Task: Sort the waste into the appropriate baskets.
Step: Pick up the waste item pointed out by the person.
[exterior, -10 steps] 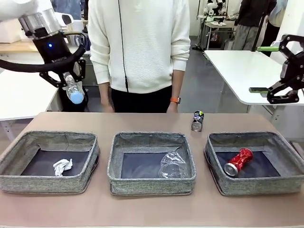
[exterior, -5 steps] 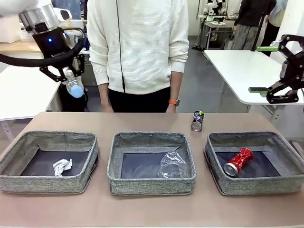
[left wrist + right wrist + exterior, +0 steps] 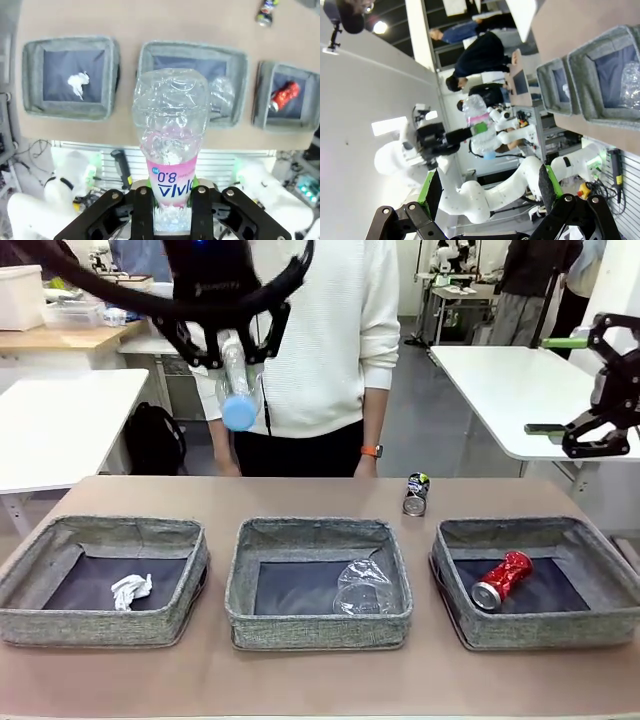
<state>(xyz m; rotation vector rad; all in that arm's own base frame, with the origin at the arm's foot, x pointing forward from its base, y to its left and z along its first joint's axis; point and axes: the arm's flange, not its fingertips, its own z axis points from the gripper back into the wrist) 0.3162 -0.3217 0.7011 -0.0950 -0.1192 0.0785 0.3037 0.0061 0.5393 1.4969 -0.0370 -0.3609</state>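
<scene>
My left gripper (image 3: 236, 358) is shut on the clear bottle (image 3: 237, 385), whose blue cap points down, high over the far table edge near the middle basket's left side. In the left wrist view the bottle (image 3: 170, 125) sticks out from between the fingers of the left gripper (image 3: 170, 202). The left basket (image 3: 100, 627) holds a white paper wad (image 3: 131, 590). A clear plastic cup (image 3: 363, 590) lies in the middle basket (image 3: 320, 632), and a red can (image 3: 501, 580) in the right basket (image 3: 545, 633). A dark can (image 3: 416, 494) lies on the table behind them. My right gripper (image 3: 552, 386) hangs open and empty at the far right.
A person in a white sweater stands at the far edge, one hand with an orange watch (image 3: 369, 451) by the table. White tables stand at the back left and back right. The right wrist view looks sideways at my left arm holding the bottle (image 3: 481, 127).
My left arm has swung to the right and a little upward with the bottle, from over the left basket's far side toward the middle. The right arm has stayed still.
</scene>
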